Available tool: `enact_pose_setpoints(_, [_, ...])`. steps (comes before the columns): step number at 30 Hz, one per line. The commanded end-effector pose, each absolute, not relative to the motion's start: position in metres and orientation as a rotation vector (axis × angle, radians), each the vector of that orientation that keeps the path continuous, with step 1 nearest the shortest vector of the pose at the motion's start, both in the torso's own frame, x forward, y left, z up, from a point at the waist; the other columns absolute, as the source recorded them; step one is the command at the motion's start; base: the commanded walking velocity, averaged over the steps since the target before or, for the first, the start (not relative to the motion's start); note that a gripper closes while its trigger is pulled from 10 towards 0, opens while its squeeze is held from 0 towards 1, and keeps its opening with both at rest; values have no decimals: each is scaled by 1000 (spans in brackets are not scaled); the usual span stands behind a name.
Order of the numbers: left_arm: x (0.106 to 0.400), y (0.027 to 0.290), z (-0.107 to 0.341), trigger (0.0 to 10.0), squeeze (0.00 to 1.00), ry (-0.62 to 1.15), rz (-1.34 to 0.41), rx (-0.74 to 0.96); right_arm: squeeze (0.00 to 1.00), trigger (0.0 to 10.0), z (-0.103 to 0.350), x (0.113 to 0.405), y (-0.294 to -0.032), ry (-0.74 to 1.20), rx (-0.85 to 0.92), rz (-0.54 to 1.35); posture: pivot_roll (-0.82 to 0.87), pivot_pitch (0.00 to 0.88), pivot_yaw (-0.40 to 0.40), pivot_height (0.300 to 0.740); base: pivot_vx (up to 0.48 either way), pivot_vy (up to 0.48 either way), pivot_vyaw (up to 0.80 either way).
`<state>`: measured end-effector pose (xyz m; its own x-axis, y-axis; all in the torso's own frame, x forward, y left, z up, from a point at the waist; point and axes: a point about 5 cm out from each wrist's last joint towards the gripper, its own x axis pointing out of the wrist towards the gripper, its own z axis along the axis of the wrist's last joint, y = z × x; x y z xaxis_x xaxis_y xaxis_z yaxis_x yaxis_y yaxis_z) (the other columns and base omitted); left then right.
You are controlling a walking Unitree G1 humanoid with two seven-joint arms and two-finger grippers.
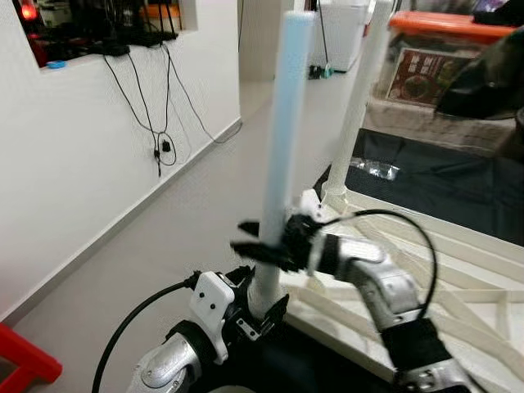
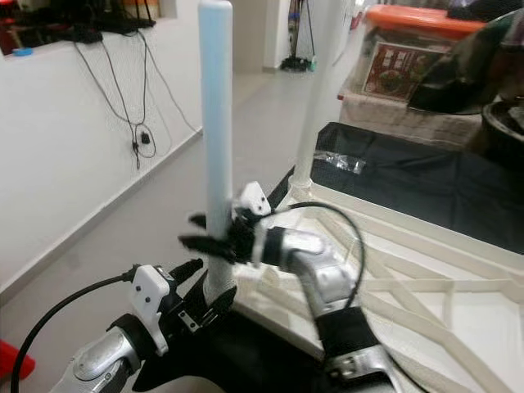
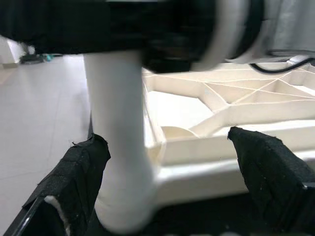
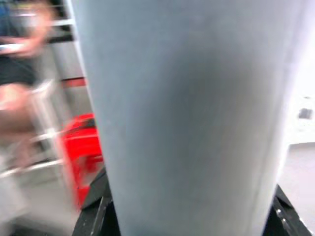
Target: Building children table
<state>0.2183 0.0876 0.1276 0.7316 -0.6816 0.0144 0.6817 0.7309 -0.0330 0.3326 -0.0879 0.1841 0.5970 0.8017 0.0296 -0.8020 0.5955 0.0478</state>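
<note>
The white ribbed table top (image 1: 471, 246) lies upside down on a black cloth (image 1: 442, 184). A pale blue-white leg (image 1: 282, 139) stands upright at its near left corner. A second white leg (image 1: 356, 115) stands at the far left corner. My right gripper (image 1: 264, 246) is shut on the near leg about a third of the way up; its black fingers (image 4: 96, 209) flank the leg (image 4: 192, 108). My left gripper (image 1: 260, 315) sits low at the leg's base. Its fingers (image 3: 74, 172) are spread wide, open around the leg (image 3: 120, 147).
A white wall with hanging cables (image 1: 160, 147) runs along the left, with bare grey floor beside it. A red stool (image 1: 24, 360) stands at the near left. A box with an orange lid (image 1: 442, 57) sits behind the cloth. A blurred person (image 4: 24, 54) is nearby.
</note>
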Motion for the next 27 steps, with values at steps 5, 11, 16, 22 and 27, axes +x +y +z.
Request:
enact_pose_setpoints(5, [217, 88, 123, 10000, 0, 17, -752, -32, 0, 0, 166, 345, -142, 37, 32, 120, 111, 29, -21, 740, 0, 0, 0])
enact_pose_setpoints(11, [218, 88, 123, 10000, 0, 16, -751, -31, 0, 0, 165, 325, -162, 58, 52, -264, 116, 32, -21, 740, 0, 0, 0])
enact_pose_setpoints(16, [217, 89, 123, 10000, 0, 17, -747, -30, 0, 0, 160, 311, -154, 114, 134, -415, 116, 36, -24, 740, 0, 0, 0])
enact_pose_setpoints(22, [218, 89, 123, 10000, 0, 16, -746, -31, 1000, 10000, 168, 323, -119, 24, 185, -168, 115, 38, -23, 740, 0, 0, 0])
enact_pose_setpoints(27, [218, 89, 123, 10000, 0, 16, -744, -31, 1000, 10000, 172, 328, -105, -33, 247, -23, 114, 38, -24, 740, 0, 0, 0])
